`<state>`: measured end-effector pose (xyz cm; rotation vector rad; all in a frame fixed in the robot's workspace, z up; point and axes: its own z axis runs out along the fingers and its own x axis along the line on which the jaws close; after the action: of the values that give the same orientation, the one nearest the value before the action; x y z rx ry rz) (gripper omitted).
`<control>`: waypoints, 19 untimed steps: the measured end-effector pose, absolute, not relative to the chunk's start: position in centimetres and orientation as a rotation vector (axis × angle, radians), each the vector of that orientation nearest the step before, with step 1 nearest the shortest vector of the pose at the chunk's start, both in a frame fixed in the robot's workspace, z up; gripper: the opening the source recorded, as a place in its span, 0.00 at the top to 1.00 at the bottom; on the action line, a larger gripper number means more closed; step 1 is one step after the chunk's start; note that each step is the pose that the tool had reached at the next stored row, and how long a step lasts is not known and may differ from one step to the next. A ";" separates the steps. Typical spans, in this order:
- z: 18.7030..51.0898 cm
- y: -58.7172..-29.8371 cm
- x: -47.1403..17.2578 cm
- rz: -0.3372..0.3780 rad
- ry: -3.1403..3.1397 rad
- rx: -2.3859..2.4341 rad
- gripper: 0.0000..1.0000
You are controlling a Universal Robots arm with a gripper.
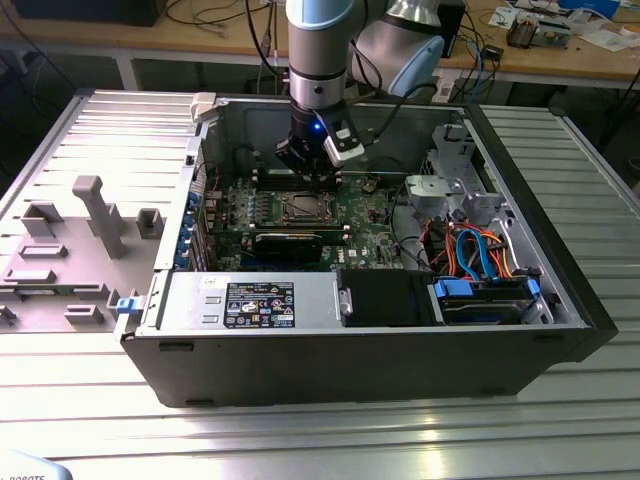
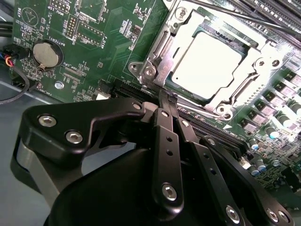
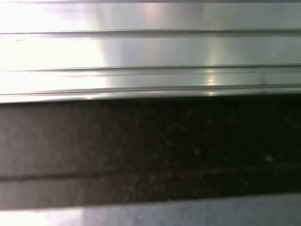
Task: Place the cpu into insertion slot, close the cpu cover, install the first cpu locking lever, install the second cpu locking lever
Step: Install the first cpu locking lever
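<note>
Exterior view: I see my gripper [image 1: 312,172] inside the open computer case [image 1: 520,330] on the ribbed worktop [image 1: 90,400], poised just behind the insertion slot [image 1: 303,208].
Second wrist view: The cpu [image 2: 211,63] sits in the slot, with the cpu cover [image 2: 162,44] closed around it. My fingers [image 2: 165,101] are pressed narrowly together, holding nothing, their tips just beside the cover's corner.
First wrist view: blurred metal ribs and a dark band.
Risk: I judge the tips could scrape the board beside the slot if they slip off.
Room: tight; memory slots [image 2: 275,14] and case walls crowd the slot.
</note>
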<state>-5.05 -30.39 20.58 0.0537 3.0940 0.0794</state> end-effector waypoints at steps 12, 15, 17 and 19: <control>20.4 -30.4 -5.0 0.072 3.095 0.053 0.89; 20.3 -30.4 -5.0 0.069 3.095 0.053 0.89; 20.1 -30.4 -5.0 0.071 3.094 0.053 0.89; 20.0 -30.4 -5.0 0.065 3.095 0.053 0.89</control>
<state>-4.97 -30.39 20.04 0.0533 3.0946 0.0655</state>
